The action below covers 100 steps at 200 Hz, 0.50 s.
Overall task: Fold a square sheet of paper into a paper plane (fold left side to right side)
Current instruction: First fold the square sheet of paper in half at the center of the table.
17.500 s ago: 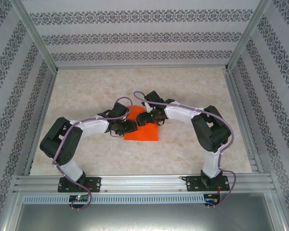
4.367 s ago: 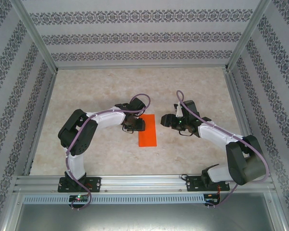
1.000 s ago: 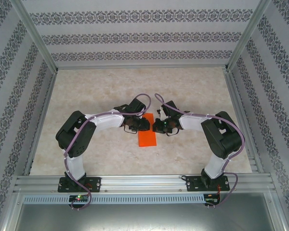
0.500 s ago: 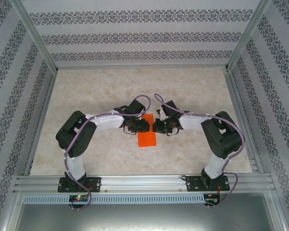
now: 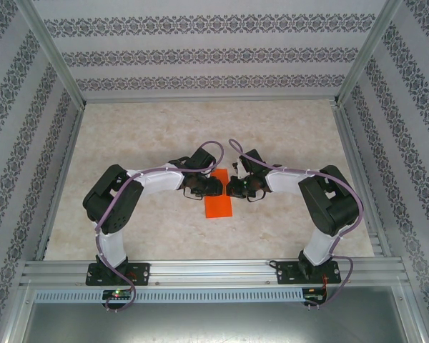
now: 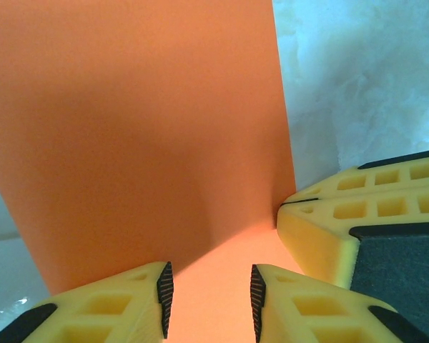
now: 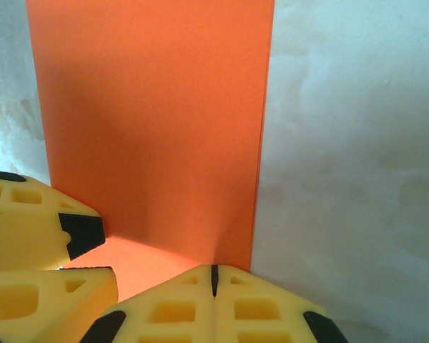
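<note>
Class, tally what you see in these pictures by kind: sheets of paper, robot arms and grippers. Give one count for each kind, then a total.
orange paper sheet: 1
robot arms: 2 (left arm, right arm)
grippers: 2 (left gripper, right gripper)
Total: 5

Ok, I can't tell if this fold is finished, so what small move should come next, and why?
Probably slide the left gripper toward the left edge of the paper and press it flat. The paper already lies as a narrow strip, the right gripper, jaws shut, sits at its right edge, and the left jaws stand apart over it, holding nothing.
</note>
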Motion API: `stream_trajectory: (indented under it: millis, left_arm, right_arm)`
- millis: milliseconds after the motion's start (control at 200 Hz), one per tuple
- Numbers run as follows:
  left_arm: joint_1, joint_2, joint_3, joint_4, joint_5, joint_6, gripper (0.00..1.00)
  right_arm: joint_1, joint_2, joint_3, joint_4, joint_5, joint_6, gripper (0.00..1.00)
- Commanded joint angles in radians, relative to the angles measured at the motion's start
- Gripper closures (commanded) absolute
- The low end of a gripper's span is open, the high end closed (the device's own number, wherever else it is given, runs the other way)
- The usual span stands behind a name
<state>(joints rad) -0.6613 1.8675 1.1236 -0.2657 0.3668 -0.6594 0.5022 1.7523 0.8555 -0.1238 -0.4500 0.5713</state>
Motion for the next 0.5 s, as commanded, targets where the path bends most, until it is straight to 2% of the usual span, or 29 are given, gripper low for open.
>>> stream_trajectory:
  millis: [0, 245, 495]
  left_arm:
    - [-0.002, -0.018, -0.008, 0.033, 0.018, -0.014, 0.62]
    - [0.009, -0.079, -0.027, 0.017, 0.000, -0.012, 0.58]
    - [0.011, -0.050, -0.024, 0.007, -0.004, -0.010, 0.58]
  right_arm:
    - [0.012, 0.032, -0.017, -0.097, 0.071, -0.020, 0.95]
    - [0.015, 0.034, -0.012, -0.096, 0.068, -0.017, 0.95]
    - [0.020, 0.039, -0.008, -0.097, 0.068, -0.018, 0.95]
